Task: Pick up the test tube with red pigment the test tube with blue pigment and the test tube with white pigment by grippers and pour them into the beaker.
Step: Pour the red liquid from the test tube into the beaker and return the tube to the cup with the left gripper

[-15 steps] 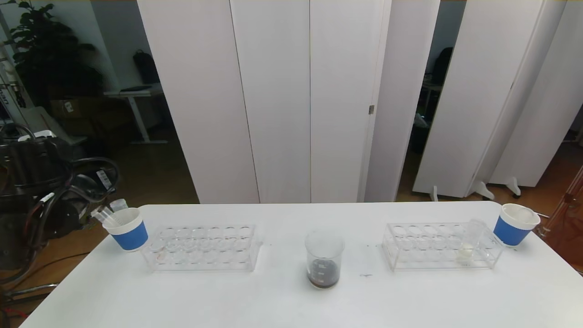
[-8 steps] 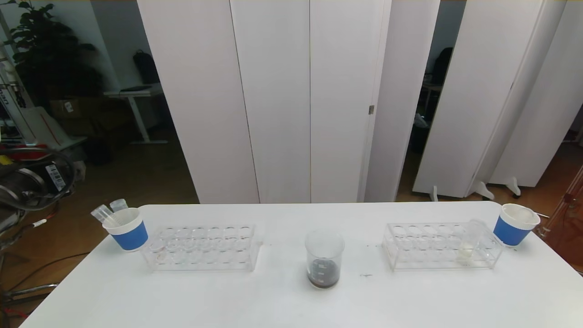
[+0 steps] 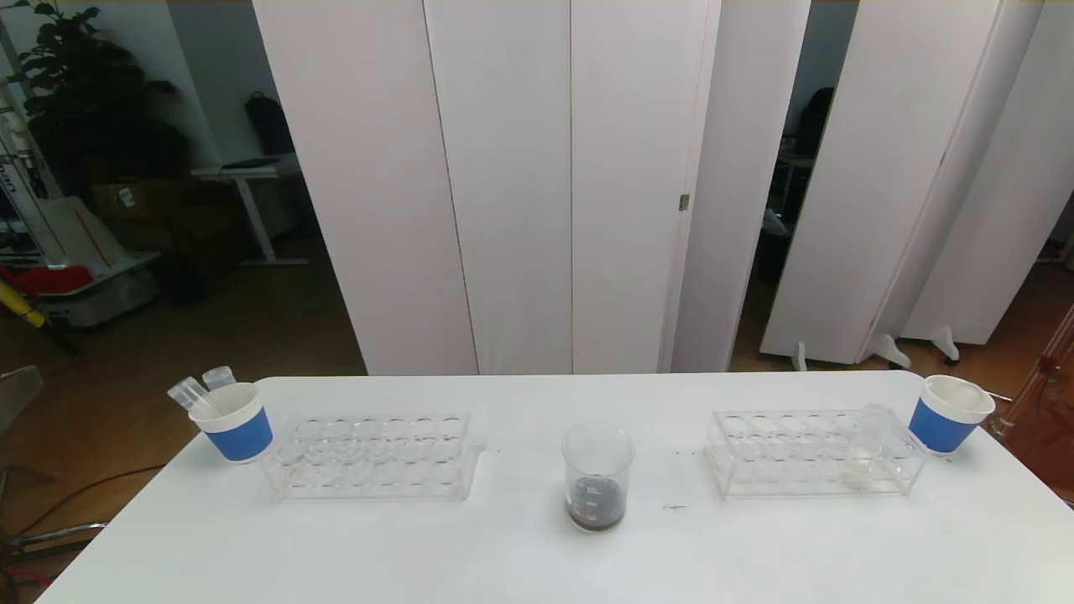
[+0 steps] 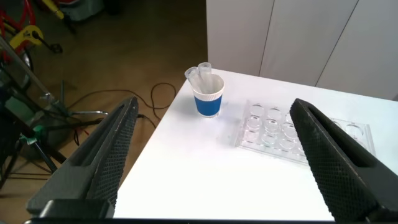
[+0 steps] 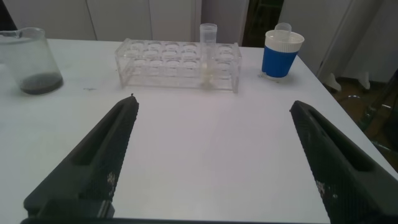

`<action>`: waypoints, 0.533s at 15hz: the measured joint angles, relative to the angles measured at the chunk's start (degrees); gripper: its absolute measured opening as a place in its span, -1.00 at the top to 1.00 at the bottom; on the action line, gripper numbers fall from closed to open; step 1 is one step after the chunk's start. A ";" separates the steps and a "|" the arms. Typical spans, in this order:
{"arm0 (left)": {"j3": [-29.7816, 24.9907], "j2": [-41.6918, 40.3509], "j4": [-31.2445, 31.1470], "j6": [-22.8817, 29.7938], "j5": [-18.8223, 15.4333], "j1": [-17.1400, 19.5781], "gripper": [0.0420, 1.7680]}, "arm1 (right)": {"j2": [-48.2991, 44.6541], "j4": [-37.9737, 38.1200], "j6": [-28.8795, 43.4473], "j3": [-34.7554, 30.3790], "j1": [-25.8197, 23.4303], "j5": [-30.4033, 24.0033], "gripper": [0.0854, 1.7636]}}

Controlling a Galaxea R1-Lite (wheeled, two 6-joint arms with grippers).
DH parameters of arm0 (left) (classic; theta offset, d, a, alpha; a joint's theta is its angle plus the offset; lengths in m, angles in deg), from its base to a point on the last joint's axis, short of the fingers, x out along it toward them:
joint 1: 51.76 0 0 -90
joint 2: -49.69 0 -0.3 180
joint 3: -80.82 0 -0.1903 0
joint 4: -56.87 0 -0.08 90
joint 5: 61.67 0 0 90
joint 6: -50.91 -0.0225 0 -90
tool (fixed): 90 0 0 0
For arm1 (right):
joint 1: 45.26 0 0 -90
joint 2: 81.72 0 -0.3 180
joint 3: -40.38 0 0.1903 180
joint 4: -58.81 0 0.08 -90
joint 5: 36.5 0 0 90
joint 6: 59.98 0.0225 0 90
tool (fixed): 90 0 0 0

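Both your left gripper (image 4: 214, 155) and right gripper (image 5: 211, 155) have jaws spread wide on nothing, while the beaker (image 3: 596, 476) with its dark puddle stands at table center and the white-pigment tube (image 3: 867, 445) sits racked at its three o'clock.

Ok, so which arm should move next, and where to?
Probably the right gripper, jaws open above the table, should advance to the white-pigment tube standing in the right rack; the beaker already holds dark liquid.
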 joint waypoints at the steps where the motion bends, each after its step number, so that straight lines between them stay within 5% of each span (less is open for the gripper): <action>1: -0.45 -3.39 -2.06 -0.07 -1.08 -0.05 -0.97 | 0.00 0.00 0.00 0.00 0.00 0.02 -0.98; 8: -9.48 -23.60 -5.07 -1.37 -5.18 -0.77 -0.97 | 0.00 0.00 0.00 0.00 0.00 0.00 -0.98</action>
